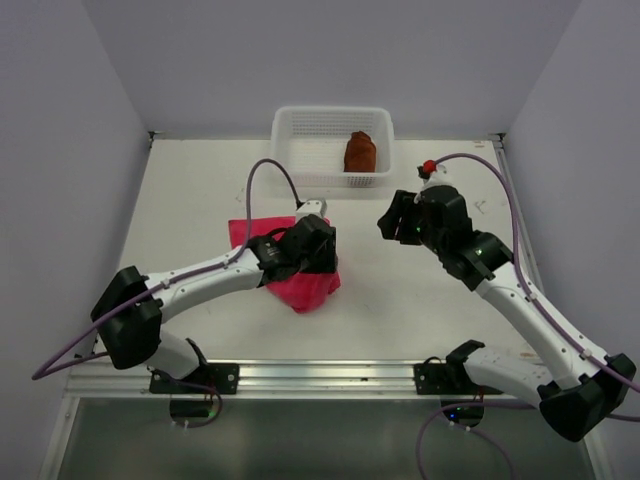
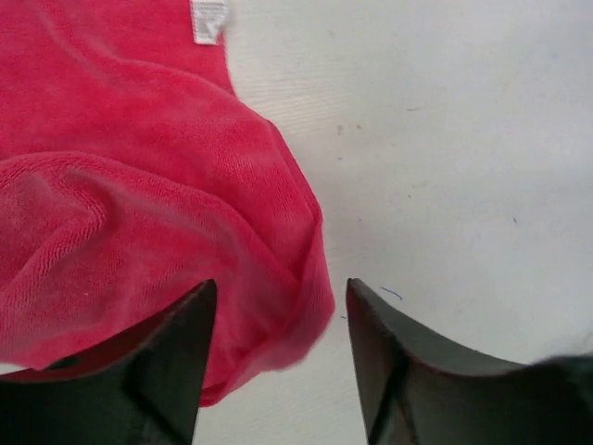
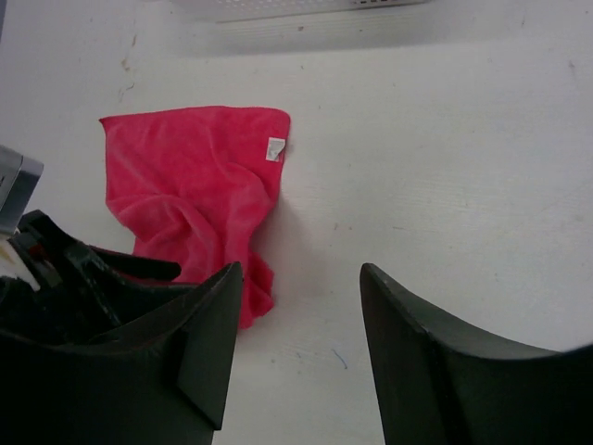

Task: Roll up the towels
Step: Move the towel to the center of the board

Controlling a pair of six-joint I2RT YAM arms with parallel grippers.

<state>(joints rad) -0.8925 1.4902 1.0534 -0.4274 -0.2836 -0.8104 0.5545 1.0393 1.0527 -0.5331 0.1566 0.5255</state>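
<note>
The white mesh basket (image 1: 331,112) stands at the table's (image 1: 190,190) far edge with the rust-brown towel (image 1: 360,152) inside it as a tight bundle, toward the right wall. The pink towel (image 1: 306,291) lies crumpled on the table, well short of the basket.

The left gripper (image 2: 278,287) is well above this towel, jaws apart, a rumpled fold lying below the empty gap. The right gripper (image 3: 301,269) hovers above bare table to the towel's right, angled toward it, fingers spread with nothing between them.

A white tag (image 3: 275,148) shows at the pink towel's far corner.
</note>
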